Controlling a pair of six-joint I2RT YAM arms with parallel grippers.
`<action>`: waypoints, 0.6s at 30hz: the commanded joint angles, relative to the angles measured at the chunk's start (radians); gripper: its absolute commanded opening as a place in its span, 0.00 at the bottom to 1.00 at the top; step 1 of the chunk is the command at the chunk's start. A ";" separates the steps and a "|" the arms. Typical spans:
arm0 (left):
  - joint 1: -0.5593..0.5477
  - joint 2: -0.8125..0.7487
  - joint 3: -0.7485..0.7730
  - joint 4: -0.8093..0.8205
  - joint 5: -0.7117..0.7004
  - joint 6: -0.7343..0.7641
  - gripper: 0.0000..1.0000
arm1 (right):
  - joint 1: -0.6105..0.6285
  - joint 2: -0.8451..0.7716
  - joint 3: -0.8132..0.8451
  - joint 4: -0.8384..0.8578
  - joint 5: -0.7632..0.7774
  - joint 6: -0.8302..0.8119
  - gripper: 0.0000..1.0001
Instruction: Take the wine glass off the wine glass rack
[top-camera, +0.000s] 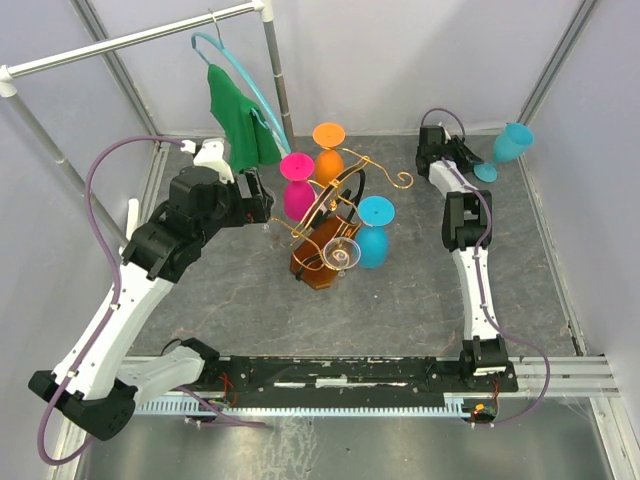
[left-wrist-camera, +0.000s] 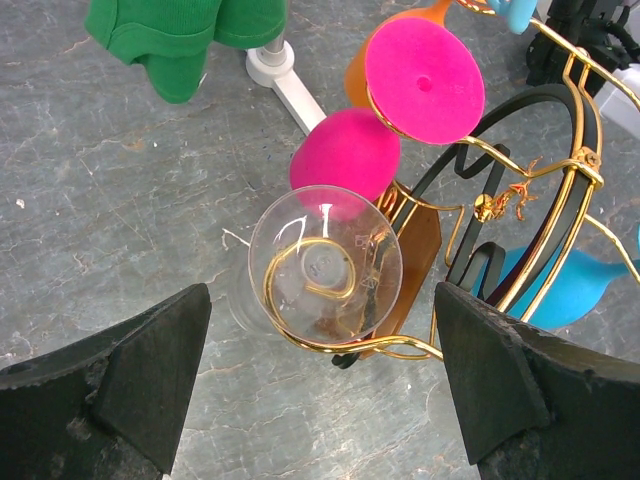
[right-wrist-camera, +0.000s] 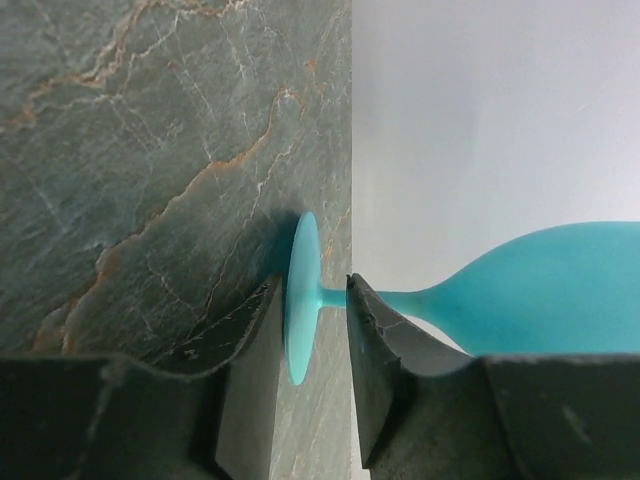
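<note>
- right gripper (right-wrist-camera: 313, 288) — narrow gap, with the foot of the teal glass (top-camera: 512, 142) between its fingers; cannot tell whether it clamps.
- teal glass is off the rack (top-camera: 318, 268), tilted at the far right corner of the table (top-camera: 230, 290), bowl toward the wall (top-camera: 590, 120).
- left gripper (left-wrist-camera: 320, 330) — spread wide, holding nothing, facing the clear glass (left-wrist-camera: 325, 262).
- clear glass hangs on the rack, a gold scroll arm across its foot.
- pink glass (top-camera: 297, 195), orange glass (top-camera: 328, 155) and blue glass (top-camera: 375, 240) also hang on the rack.
</note>
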 joint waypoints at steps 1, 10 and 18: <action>0.001 0.000 0.006 0.044 -0.001 -0.010 0.99 | 0.015 0.004 0.024 0.019 0.012 0.025 0.41; 0.001 0.017 0.034 0.046 0.016 -0.009 0.99 | 0.122 -0.011 0.102 -0.263 -0.096 0.247 0.47; 0.001 -0.002 0.066 0.027 0.031 -0.024 0.99 | 0.143 -0.308 0.058 -0.652 -0.629 0.702 0.54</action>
